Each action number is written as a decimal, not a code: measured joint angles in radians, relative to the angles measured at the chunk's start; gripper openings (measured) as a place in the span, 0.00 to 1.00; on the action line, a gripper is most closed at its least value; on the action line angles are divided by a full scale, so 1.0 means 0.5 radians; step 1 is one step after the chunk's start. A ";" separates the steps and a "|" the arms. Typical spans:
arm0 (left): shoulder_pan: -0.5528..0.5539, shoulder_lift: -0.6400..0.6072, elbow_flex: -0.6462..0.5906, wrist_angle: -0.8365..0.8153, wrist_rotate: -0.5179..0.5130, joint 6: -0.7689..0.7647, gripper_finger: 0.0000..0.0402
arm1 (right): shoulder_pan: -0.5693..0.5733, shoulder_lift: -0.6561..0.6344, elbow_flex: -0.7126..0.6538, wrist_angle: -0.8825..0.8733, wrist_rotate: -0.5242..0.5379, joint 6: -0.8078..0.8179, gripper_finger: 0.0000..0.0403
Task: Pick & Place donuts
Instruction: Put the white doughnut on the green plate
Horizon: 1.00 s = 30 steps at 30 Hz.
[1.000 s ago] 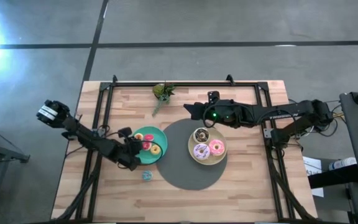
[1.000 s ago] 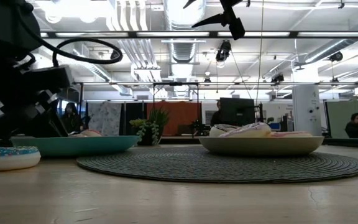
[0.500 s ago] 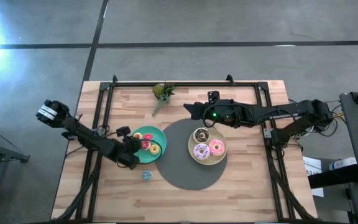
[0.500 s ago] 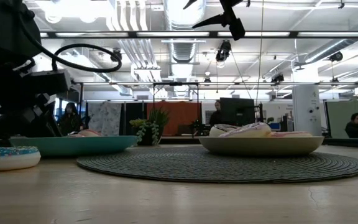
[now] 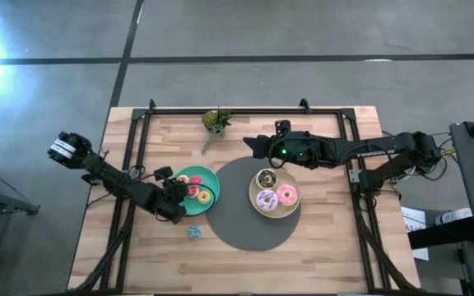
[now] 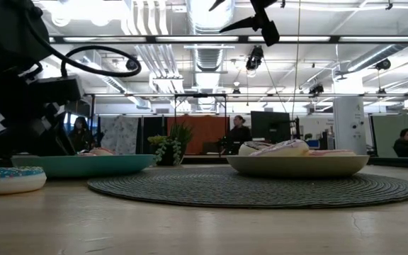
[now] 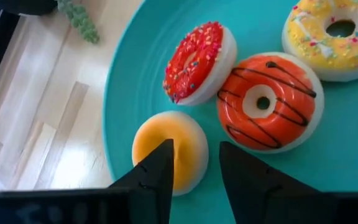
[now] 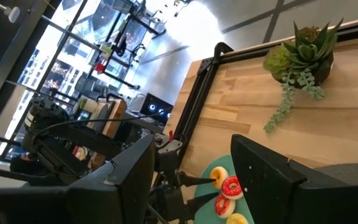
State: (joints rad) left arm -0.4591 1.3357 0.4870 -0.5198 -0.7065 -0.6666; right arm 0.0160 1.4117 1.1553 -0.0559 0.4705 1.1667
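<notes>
On the teal plate [image 5: 211, 182] lie several tiny donuts; the left wrist view shows a red sprinkled one [image 7: 197, 62], an orange one with dark stripes [image 7: 266, 102], a yellow one [image 7: 331, 37] and a plain orange one [image 7: 182, 140]. My left gripper [image 7: 194, 155] hangs open over the plate's left part [image 5: 178, 196], one finger above the plain orange donut. A blue donut [image 5: 194, 232] rests flat on the wood near the plate. The pale-yellow plate [image 5: 257, 210] carries the brown-and-white [image 5: 267, 178], lilac [image 5: 266, 199] and pink [image 5: 286, 195] donuts. My right gripper [image 5: 253, 144] waits open, raised, beyond the mat. My left gripper comes at the teal plate slanting down from the table's left side. One fingertip [image 7: 160, 158] overlaps the plain orange donut's edge [image 7: 179, 134] in the wrist view; whether it touches the donut I cannot tell. The donut lies on the plate.
A round grey mat [image 5: 237, 234] lies under both plates' inner edges. A little green plant [image 5: 215, 121] stands near the far edge. Black rails [image 5: 142, 140] run along the table's left, far and right sides. Bare wood lies along the near edge [image 5: 245, 275].
My left gripper has barely moved and is still over the teal plate; its fingers stay open. The donuts and the right arm have kept still.
</notes>
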 joint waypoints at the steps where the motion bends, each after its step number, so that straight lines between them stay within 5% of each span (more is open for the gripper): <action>1: 0.002 0.000 0.000 -0.001 0.002 0.000 0.26 | -0.002 0.000 0.000 0.000 0.000 0.000 0.50; 9: 0.074 -0.001 -0.016 -0.009 0.070 0.008 0.24 | -0.016 0.000 -0.008 -0.002 -0.001 -0.001 0.50; 18: 0.170 -0.001 -0.034 -0.012 0.017 0.053 0.02 | -0.017 0.000 -0.031 -0.001 0.000 0.018 0.50; 30: 0.188 -0.202 0.093 -0.121 0.191 -0.120 0.00 | -0.036 0.000 -0.034 0.000 -0.001 0.023 0.50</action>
State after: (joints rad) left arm -0.3653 1.2345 0.5334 -0.5805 -0.6109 -0.7268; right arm -0.0021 1.4117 1.1381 -0.0559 0.4700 1.1782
